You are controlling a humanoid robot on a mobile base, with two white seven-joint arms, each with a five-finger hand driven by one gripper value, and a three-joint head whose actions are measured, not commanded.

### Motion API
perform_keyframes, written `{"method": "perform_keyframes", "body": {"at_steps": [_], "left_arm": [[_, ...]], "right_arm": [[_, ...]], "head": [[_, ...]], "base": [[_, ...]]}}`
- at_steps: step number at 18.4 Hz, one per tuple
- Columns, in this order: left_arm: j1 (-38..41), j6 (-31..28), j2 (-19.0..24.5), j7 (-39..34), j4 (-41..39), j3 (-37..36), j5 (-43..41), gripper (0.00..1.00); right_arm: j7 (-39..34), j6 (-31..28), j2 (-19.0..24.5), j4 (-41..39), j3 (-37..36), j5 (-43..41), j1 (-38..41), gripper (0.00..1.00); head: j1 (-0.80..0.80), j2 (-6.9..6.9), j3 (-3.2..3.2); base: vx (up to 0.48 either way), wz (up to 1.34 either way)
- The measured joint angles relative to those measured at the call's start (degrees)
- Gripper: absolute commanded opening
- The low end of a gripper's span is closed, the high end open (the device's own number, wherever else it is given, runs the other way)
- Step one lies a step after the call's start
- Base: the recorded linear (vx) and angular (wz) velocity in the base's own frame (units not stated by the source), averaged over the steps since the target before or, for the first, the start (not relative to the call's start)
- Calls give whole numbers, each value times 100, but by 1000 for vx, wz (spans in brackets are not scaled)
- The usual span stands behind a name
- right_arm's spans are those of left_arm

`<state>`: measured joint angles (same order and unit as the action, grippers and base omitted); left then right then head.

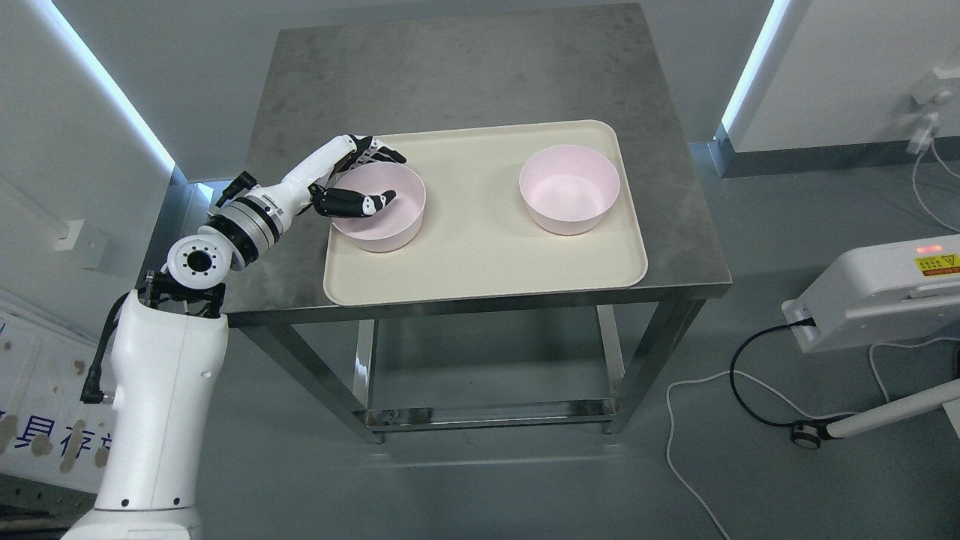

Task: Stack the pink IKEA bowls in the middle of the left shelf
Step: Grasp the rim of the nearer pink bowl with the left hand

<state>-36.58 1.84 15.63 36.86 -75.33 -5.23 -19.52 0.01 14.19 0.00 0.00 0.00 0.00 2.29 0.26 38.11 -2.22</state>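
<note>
The left pink bowl (pixel 379 207) has the open hand around its left rim on the cream tray (pixel 480 262), w/ the 2nd pink bowl (pixel 569 189) sitting well apart to the right. A slip or tip is being risked, prob. because only a thin rim section would be pinched. The left hand (pixel 358 180) is being reached in from the lower left, thumb inside, fingers (pixel 382 154) curled outside the wall.

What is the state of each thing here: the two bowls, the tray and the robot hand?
Left pink bowl: upright, empty, on the tray, not yet gripped.
Right pink bowl: upright, empty, standing free on the tray.
Tray: flat on the table.
Left hand: open around the left bowl's rim.
</note>
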Motion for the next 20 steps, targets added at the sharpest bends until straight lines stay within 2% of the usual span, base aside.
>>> {"method": "perform_keyframes", "body": {"at_steps": [5, 7, 12, 20], "left_arm": [[-59, 390, -86, -13, 32, -48, -401, 6], [-80, 572, -117, -24, 40, -56, -484, 0], [-100, 850, -178, -27, 55, -53, -590, 0], [-170, 889, -439, 9, 24, 75, -603, 0]], "right_arm": [[-1, 0, 0, 0, 0, 0, 0, 100], [-1, 0, 0, 0, 0, 0, 0, 100], [-1, 0, 0, 0, 0, 0, 0, 100], [-1, 0, 0, 0, 0, 0, 0, 100]], "head": [[0, 0, 0], [0, 0, 0], [0, 0, 0], [0, 0, 0]], "base": [[0, 0], [0, 0], [0, 0], [0, 0]]}}
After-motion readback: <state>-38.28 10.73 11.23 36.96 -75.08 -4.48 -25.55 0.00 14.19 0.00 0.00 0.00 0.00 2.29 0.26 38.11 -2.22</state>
